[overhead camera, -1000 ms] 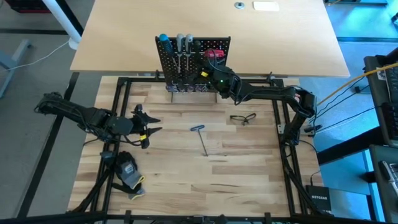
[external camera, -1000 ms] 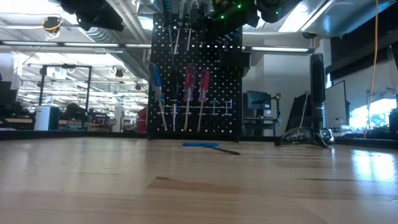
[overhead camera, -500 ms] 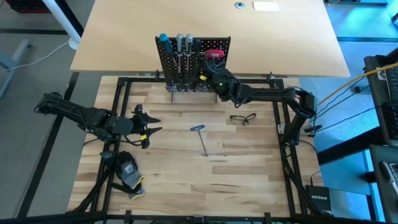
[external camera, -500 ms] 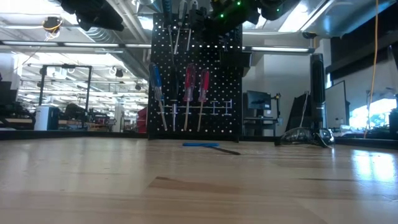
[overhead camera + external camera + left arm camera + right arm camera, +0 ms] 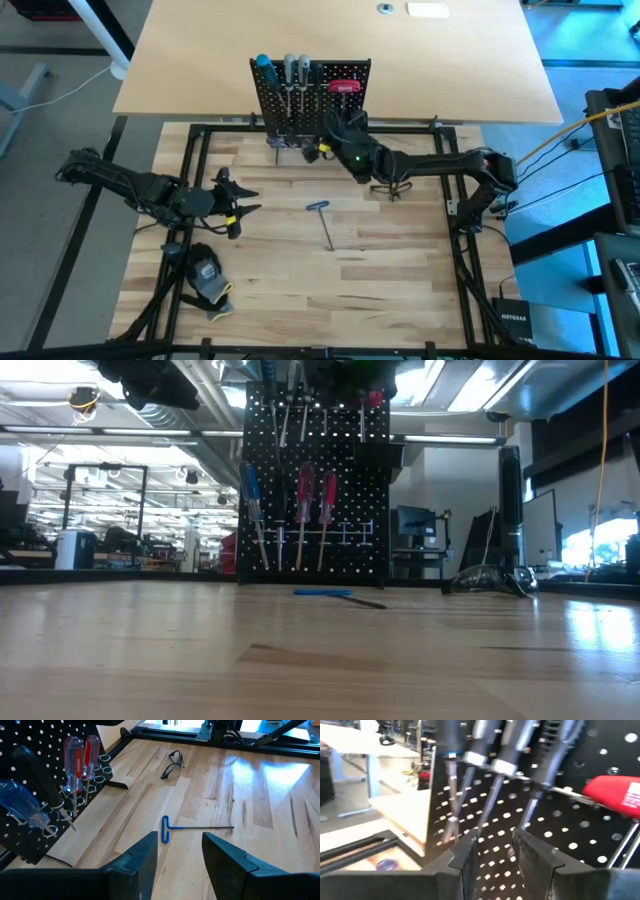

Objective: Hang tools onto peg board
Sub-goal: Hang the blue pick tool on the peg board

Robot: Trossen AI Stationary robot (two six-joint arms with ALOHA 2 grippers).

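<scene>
I have the right gripper just in front of the peg board, its fingers parted with nothing between them. The peg board stands upright at the far edge of the worktop, screwdrivers hanging on it. The T-shaped key lies flat, well out in front of the board. My left gripper waits off to the board's near left, open and empty.

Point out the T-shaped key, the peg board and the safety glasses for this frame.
T-shaped key (image 5: pixel 327 226): high view, on its thin shaft.
peg board (image 5: pixel 350 500): low view, on bare perforated panel right of the red handles.
safety glasses (image 5: pixel 173 759): left wrist view, on the frame.
</scene>
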